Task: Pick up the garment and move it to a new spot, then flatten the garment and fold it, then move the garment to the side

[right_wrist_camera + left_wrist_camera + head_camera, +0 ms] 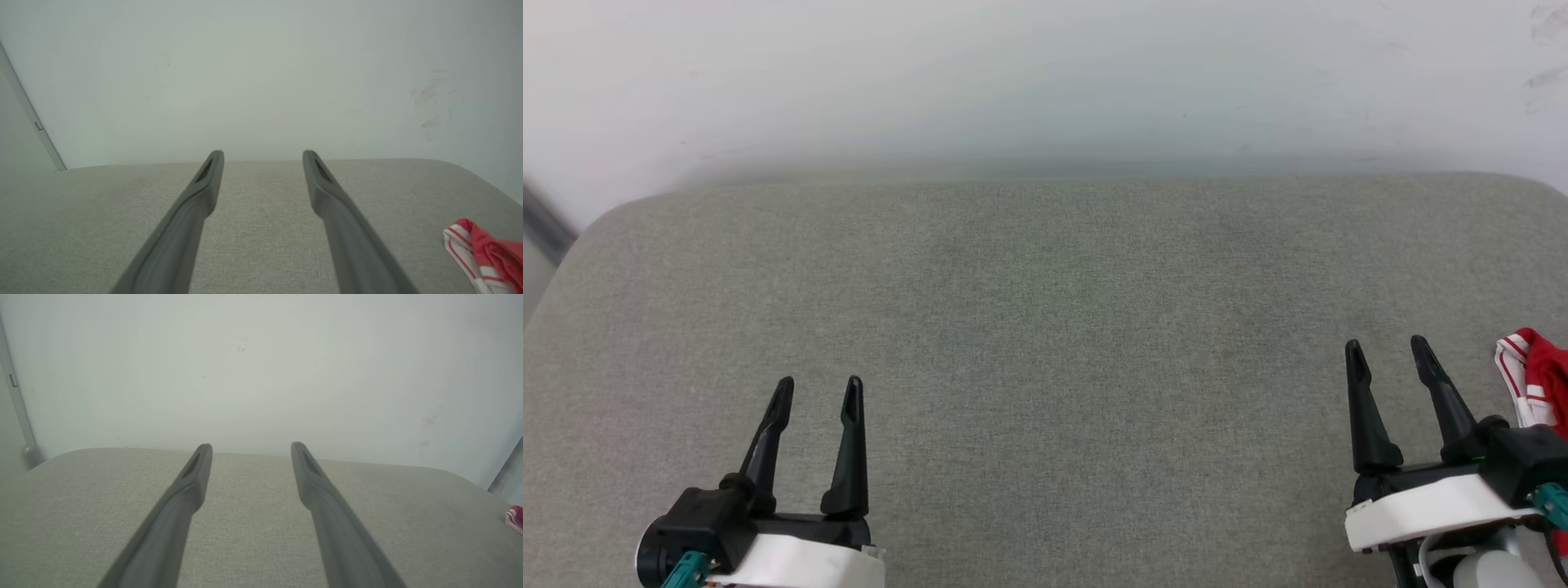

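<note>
Red cloth with white, red-striped trim is all I can see of the crumpled garment point(1535, 377), and that is my main worry: most of it runs past the edge of the head view, so I would be reaching for a bunch whose shape I can't judge. If I close on the striped trim alone, I expect the thin fabric to slip out or trail across the grey-green woven padded surface point(1045, 327) instead of lifting clean; come in too low and the jaws could pinch the padding as well. Both pairs of jaws stand wide apart and hold nothing: the black two-fingered left gripper point(818, 384) and the matching right gripper point(1386, 345) each hang over bare padding, tips toward the pale blank wall point(1045, 82). The garment lies on the surface just beside the right gripper, on its outer side and about level with its tips, clear of both jaws; whether it touches the gripper's body behind them I can't tell. In the right wrist view it sits low and to the right of the jaws. From the left gripper it is well apart, beyond the right one, a sliver at the far right edge of the left wrist view.
</note>
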Robot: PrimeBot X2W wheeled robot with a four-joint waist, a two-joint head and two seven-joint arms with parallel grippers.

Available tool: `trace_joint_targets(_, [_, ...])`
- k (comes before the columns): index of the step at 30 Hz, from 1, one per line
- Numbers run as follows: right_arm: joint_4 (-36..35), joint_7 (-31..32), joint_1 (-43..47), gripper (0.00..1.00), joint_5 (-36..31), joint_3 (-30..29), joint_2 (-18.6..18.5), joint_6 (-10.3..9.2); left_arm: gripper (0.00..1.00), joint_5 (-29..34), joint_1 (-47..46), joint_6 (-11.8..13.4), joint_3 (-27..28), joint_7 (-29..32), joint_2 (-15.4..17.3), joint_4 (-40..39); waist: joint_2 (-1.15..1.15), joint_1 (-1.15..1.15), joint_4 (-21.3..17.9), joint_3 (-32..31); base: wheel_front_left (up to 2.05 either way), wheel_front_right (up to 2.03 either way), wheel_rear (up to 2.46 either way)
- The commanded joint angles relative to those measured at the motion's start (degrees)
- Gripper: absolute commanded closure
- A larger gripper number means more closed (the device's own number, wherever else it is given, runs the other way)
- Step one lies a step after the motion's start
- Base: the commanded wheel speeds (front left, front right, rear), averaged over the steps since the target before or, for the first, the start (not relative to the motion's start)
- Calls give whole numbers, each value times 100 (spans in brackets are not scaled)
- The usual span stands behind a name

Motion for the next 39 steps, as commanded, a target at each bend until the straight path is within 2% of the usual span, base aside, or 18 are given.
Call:
trace_joint_targets(1, [5,-6,0,100,4,8,0,0,100,9,0,0,28,0,-7,-10,0,0,0,7,0,0,0])
trace_joint_targets(5, [192,33,125,100,55,15,3,0,100,-52,62,2,7,33,-23,189,0,1,-1,6,0,0,0])
trace_joint_targets(24, [324,540,14,100,2055,-145,56,0,100,-2122,-206,3,27,442,82,587,0,1,-23,-24,0,0,0])
trace_joint_targets(39, [407,849,-55,100,3269,-245,88,0,100,-3352,-374,-2,67,710,124,833,0,0,-40,-45,0,0,0])
